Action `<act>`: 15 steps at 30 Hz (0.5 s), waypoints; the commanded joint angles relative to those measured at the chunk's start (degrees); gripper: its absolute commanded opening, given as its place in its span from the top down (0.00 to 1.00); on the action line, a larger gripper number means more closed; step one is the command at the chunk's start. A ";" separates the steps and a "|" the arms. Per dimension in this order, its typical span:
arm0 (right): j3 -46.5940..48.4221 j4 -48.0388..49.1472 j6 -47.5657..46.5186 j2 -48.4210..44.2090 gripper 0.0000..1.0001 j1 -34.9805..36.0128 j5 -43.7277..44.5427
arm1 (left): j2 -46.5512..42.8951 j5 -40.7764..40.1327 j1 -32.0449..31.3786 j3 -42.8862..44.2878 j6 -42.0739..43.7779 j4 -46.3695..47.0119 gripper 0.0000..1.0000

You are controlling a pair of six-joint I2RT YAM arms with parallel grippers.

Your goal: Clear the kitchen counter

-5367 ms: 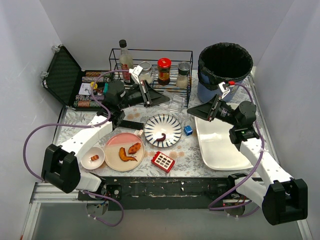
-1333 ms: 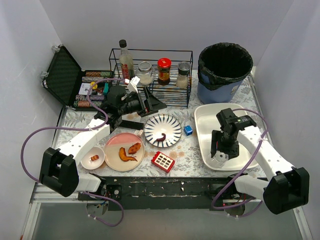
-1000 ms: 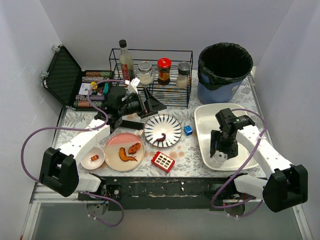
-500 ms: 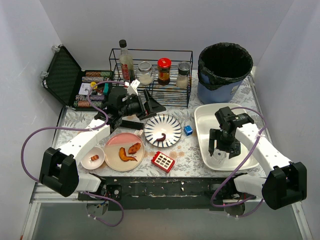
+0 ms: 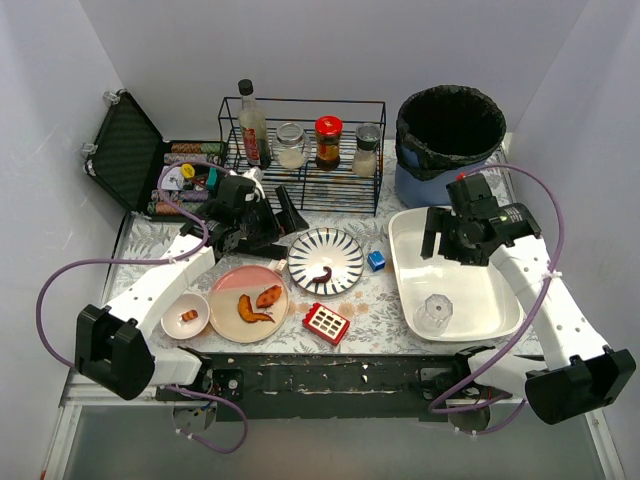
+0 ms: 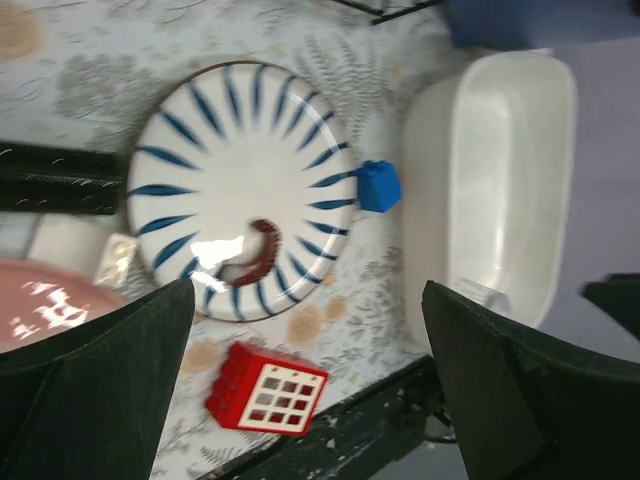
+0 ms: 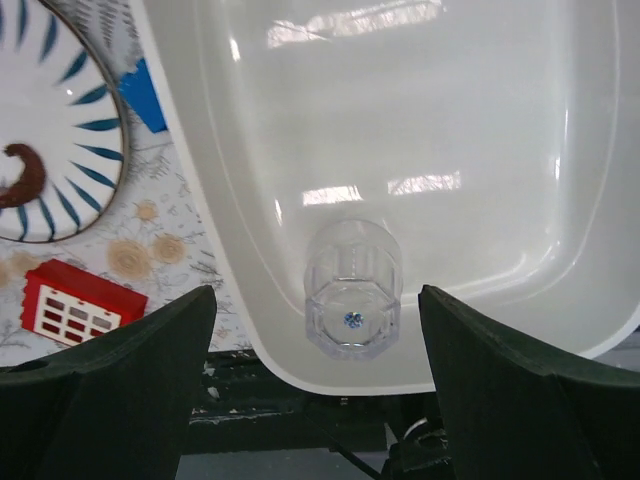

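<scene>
- While both arms reach over the desk (image 5: 372, 297), which spans the top view from arm bases to back wall, the left gripper (image 5: 289, 212) hovers by the striped plate (image 5: 340, 248) mid-desk. The right gripper (image 5: 440, 240) hangs above the white tub (image 5: 480, 285) at the near right corner.
- Left wrist: fingers (image 6: 90, 390) spread wide, empty. A blue block (image 6: 378, 186) sits just beside the plate's rim, a red block (image 6: 268, 400) toward the near edge.
- Right wrist: fingers (image 7: 520, 400) parted, holding nothing. A clear glass (image 7: 352, 290) stands upside down in the tub.
</scene>
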 commanded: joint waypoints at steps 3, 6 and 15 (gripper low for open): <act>3.79 6.07 -2.64 -1.13 0.09 0.16 -6.51 | -2.03 -23.41 0.05 1.80 2.19 -20.16 0.02; 2.12 8.18 -2.21 -1.66 0.09 0.25 -8.80 | -2.03 -32.46 0.05 3.82 -0.71 -27.53 0.02; 0.27 11.35 -3.34 -0.61 0.09 0.16 -10.91 | 2.44 -56.28 0.05 12.78 -21.16 -53.53 0.02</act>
